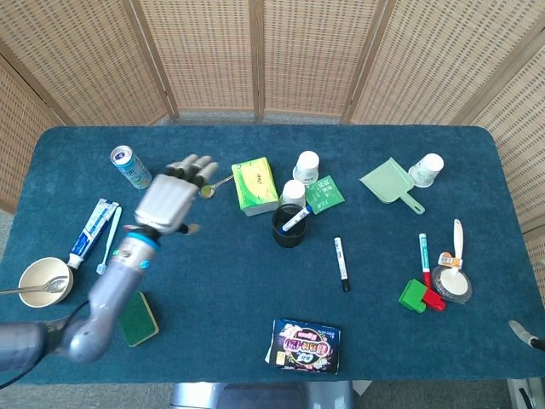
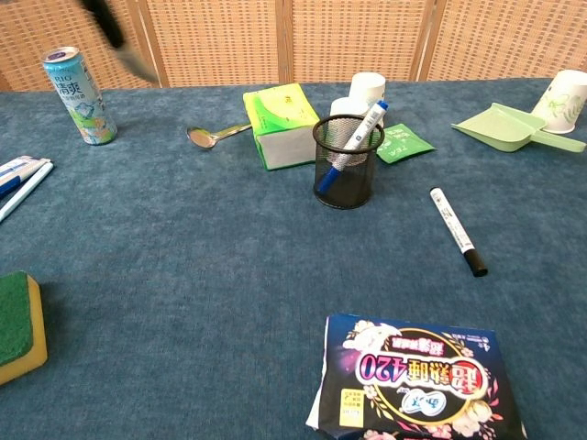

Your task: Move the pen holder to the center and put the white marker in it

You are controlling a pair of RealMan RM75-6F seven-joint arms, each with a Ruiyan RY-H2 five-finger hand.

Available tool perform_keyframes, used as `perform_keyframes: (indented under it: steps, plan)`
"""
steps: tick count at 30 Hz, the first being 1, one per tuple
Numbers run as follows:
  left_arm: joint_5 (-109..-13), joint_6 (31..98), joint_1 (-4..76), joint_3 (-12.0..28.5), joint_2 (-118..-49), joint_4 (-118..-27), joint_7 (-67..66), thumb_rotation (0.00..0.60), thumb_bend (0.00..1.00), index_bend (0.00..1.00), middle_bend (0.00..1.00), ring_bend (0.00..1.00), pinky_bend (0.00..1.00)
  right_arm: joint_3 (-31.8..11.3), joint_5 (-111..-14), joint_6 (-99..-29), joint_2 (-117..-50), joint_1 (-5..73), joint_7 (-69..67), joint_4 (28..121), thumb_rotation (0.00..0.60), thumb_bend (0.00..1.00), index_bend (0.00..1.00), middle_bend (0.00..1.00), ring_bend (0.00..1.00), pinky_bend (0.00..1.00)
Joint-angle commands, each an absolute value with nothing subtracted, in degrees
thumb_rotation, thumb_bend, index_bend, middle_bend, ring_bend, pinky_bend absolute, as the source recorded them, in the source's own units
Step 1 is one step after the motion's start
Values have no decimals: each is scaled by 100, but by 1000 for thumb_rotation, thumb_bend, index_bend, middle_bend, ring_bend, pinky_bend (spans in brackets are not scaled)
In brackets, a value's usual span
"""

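Observation:
The black mesh pen holder (image 1: 289,227) (image 2: 344,174) stands near the table's middle. A white marker with a blue cap (image 1: 297,219) (image 2: 355,136) leans inside it. Another white marker with a black cap (image 1: 341,262) (image 2: 455,230) lies on the cloth to its right. My left hand (image 1: 172,202) hovers well left of the holder, fingers spread, holding nothing; the chest view shows only a dark blurred streak of it at the top left. A small grey sliver at the head view's lower right edge may be my right hand (image 1: 523,332); its fingers are not visible.
Behind the holder sit a green box (image 1: 254,184), two paper cups (image 1: 306,165) and a green packet (image 1: 324,193). A can (image 1: 129,166), spoon (image 1: 213,187), toothpaste (image 1: 88,232), bowl (image 1: 44,282) and sponge (image 1: 137,318) lie left. A purple pack (image 1: 306,345) lies in front.

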State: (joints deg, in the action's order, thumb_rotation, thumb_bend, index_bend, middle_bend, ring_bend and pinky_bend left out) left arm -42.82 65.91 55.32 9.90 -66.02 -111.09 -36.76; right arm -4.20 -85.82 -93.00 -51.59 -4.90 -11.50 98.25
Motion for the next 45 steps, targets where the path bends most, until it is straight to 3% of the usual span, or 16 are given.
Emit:
perform_keyframes:
  steps: [1,9,15,19,28,39,45]
  plan:
    - [-5011,6784,4920,601,-5953,-11382,-3118,600,63,16,0,0,151,-433,-8544,-9269,-5177,-469,-1081,9861,600,0,145,0,0,0]
    - [-6234,6970,3851,-229,-5042,-11199,-2381,600,67,29,0,0,87,-464,-8475,-9225,-5288,-419,-778,9925,600,0,167,0,0,0]
    - [-6493,7168,3187,-538,-4623,-11158,-1842,600,70,150,0,0,68,-479,-8380,-9079,-5398,-333,-492,10017,600,0,182,0,0,0]
    - [-6830,7576,2684,-604,-4553,-11151,-1275,600,71,205,0,0,63,-489,-8382,-8940,-5476,-214,-109,10122,600,0,191,0,0,0]
    - [-7462,8418,1752,-711,-4719,-11251,-626,600,71,208,0,0,61,-581,-8521,-8473,-5634,267,867,10576,600,0,192,0,0,0]
    - [-7970,8720,1213,-658,-4813,-11259,-67,600,71,199,0,0,61,-757,-8209,-7844,-6008,890,2256,11585,600,0,179,0,0,0]
    - [-8201,8823,1082,-559,-4770,-11164,122,600,71,199,0,0,61,-751,-8044,-7581,-6552,1197,2944,11905,600,0,146,0,0,0]
